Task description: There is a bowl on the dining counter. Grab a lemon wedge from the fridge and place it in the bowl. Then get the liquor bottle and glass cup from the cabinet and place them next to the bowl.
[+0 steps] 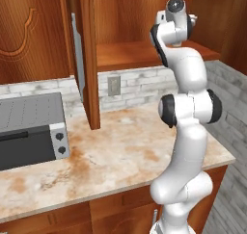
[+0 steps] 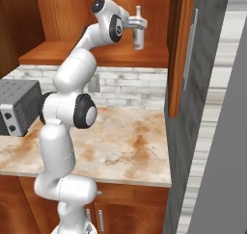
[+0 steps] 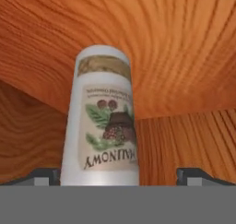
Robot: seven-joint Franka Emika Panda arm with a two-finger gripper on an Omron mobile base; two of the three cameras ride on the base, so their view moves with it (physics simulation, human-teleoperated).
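Note:
My arm reaches up into the open reddish-brown cabinet [image 2: 58,52], above its inner shelf [image 1: 130,52]. The liquor bottle [image 3: 103,121], pale with a leafy berry label, appears upside down in the rolled hand view, between my two finger tips. My gripper [image 3: 120,176] is open, its jaws wide on either side of the bottle, the right one clearly apart from it. From the right base view the gripper [image 2: 139,26] sits at the small grey bottle [image 2: 139,39] on the shelf. The bowl, lemon wedge, glass cup and dining counter are out of view.
The cabinet door [image 2: 181,50] with a silver handle stands open on the right, another door [image 1: 89,59] on the left. Below lies a marbled wall counter [image 1: 120,151] with a grey toaster oven [image 1: 29,132]. A tall dark grey unit [image 2: 202,132] flanks the right.

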